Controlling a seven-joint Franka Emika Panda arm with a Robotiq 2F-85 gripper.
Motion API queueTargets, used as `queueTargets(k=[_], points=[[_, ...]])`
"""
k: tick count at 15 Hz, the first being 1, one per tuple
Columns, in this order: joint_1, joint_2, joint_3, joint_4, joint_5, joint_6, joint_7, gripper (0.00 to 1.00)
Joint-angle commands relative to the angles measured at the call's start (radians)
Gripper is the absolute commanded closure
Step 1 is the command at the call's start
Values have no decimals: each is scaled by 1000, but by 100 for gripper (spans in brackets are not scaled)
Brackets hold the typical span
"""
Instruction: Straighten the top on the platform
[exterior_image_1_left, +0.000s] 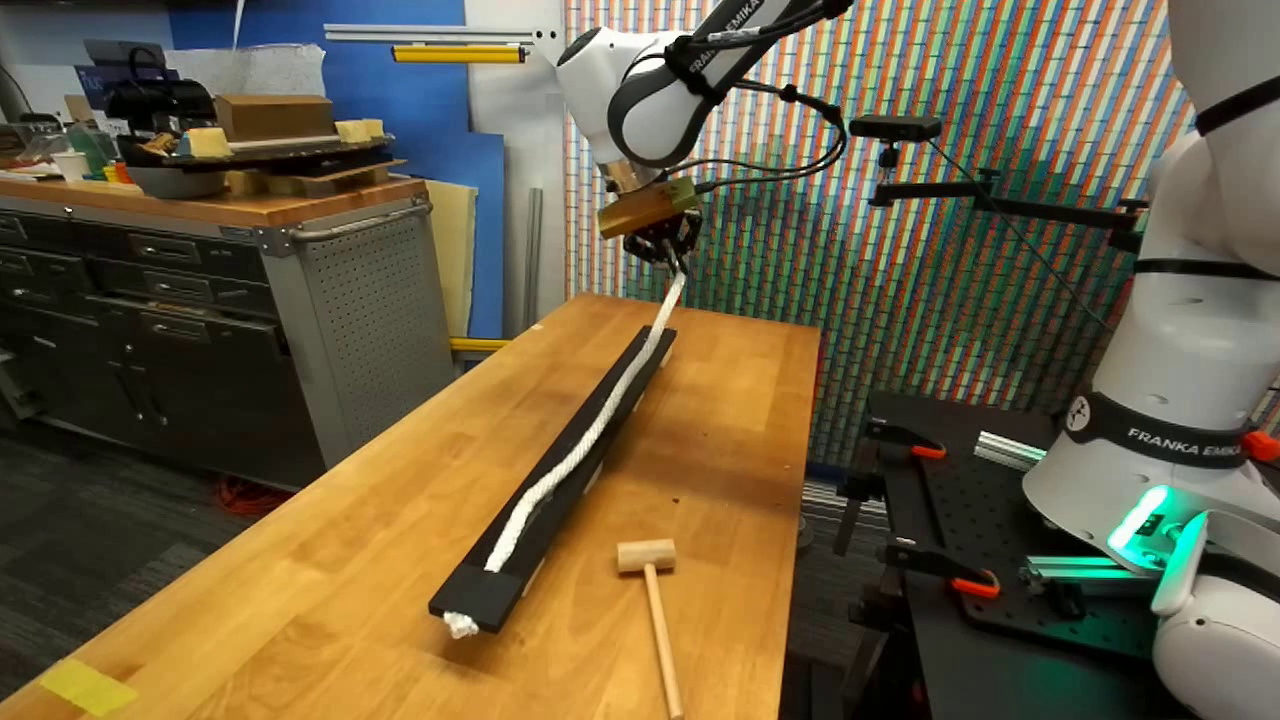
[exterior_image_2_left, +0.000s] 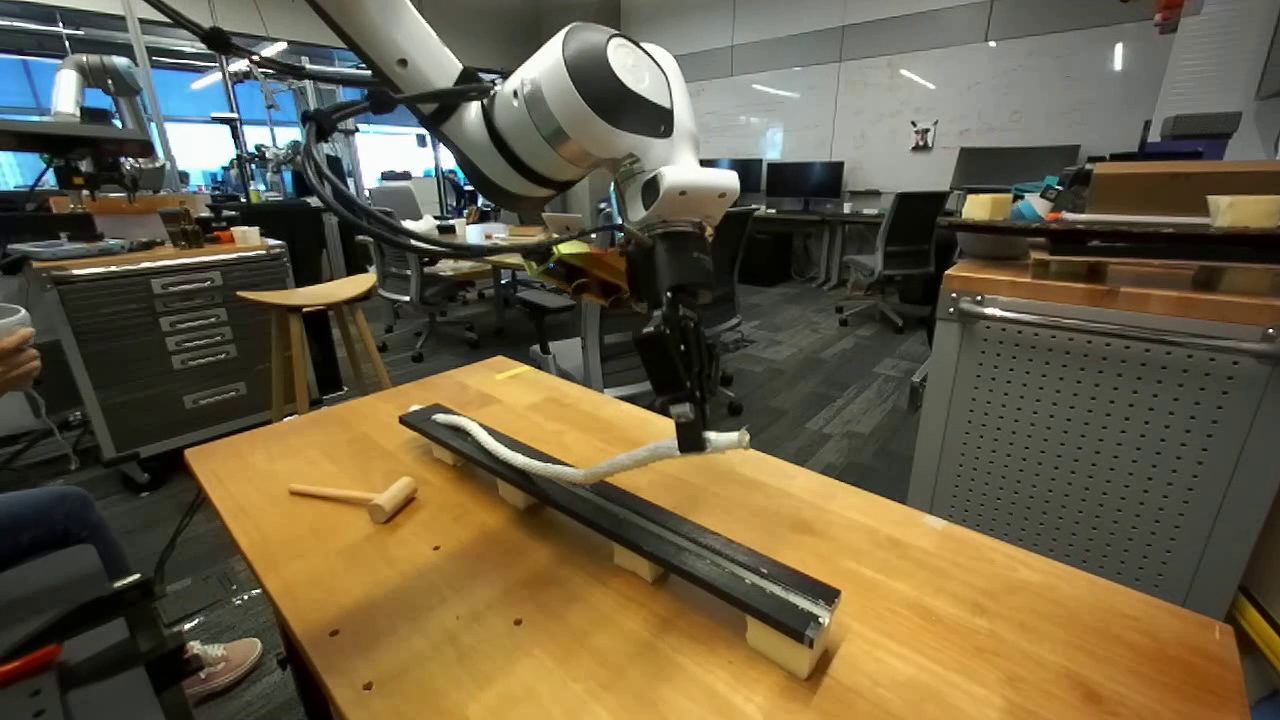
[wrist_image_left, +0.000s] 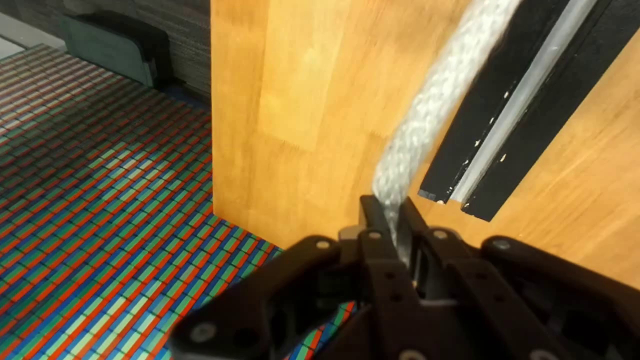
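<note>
The top is a limp white rope (exterior_image_1_left: 580, 452); it also shows in an exterior view (exterior_image_2_left: 640, 459) and the wrist view (wrist_image_left: 435, 100). The platform is a long black bar (exterior_image_1_left: 478, 592), also in an exterior view (exterior_image_2_left: 700, 545), with a pale groove in the wrist view (wrist_image_left: 555, 120). One rope end lies on the bar near its end, with a frayed white tuft at the bar's tip. The rope curves along the bar, then rises off it. My gripper (exterior_image_1_left: 677, 262) is shut on the rope near its free end, raised above the table; its fingers show in an exterior view (exterior_image_2_left: 690, 430) and wrist view (wrist_image_left: 392, 210).
A wooden mallet (exterior_image_1_left: 647, 556) lies on the wooden table (exterior_image_1_left: 740, 400) beside the bar, also in an exterior view (exterior_image_2_left: 391, 499). Light blocks (exterior_image_2_left: 790, 645) hold the bar up. A grey cabinet (exterior_image_2_left: 1090, 450) stands near the table. A seated person (exterior_image_2_left: 50, 525) is at the left edge.
</note>
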Motion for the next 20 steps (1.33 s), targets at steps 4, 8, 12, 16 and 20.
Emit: queueTargets(k=[4,8,12,16,20], points=[[-57,92,-14,86,221,70,-22,97],[-55,115,-36,72,261,113,-5,97],[-51,138,-56,53,260,165,4,97],[-48,170,-75,47,255,248,19,97],[-51,217,-92,65,268,306,32,97]])
